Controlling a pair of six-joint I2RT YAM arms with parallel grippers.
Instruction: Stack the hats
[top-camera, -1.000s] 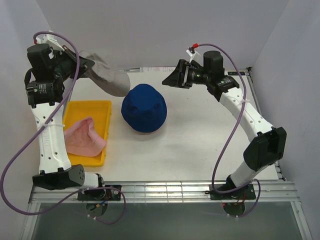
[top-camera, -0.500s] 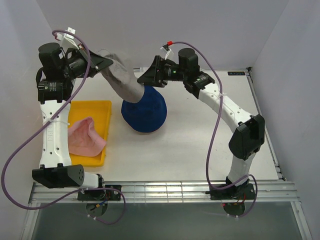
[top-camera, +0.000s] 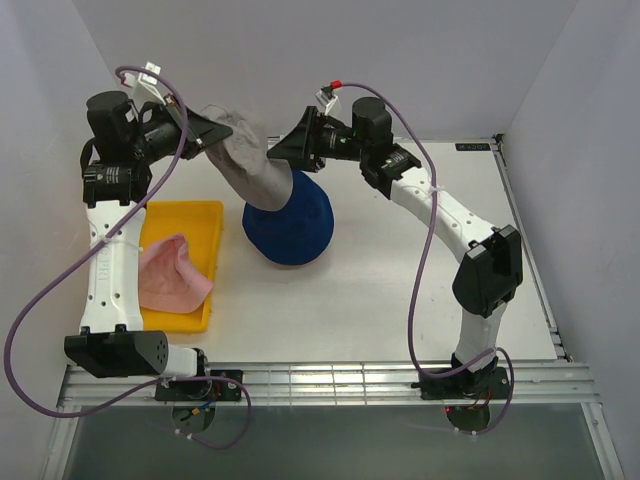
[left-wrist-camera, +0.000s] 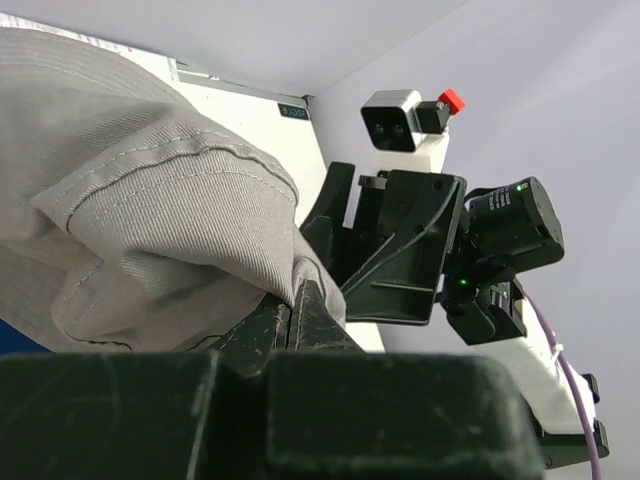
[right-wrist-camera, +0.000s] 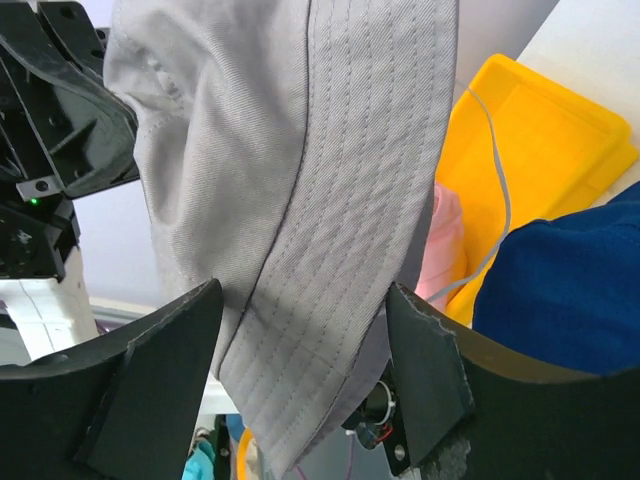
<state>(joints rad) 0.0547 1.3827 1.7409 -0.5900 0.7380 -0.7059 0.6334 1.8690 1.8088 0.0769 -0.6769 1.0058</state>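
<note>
Top external shows your left end effector (top-camera: 213, 136) clamped on the limp grey hat (top-camera: 255, 172) hanging over the navy hat (top-camera: 295, 228), your right end effector (top-camera: 278, 150) spread apart around its stitched brim, not yet holding it.

Reaching left arm (top-camera: 108, 250) and right arm (top-camera: 445, 212) high and inward, wrists near each other; pinching left fingers (left-wrist-camera: 268, 325) together, holding right fingers (right-wrist-camera: 160, 375) spread wide.

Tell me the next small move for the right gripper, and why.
Probably close the right gripper: its open fingers straddle the brim of the grey hat, which the left gripper holds above the navy hat. Two grips could spread it.
</note>
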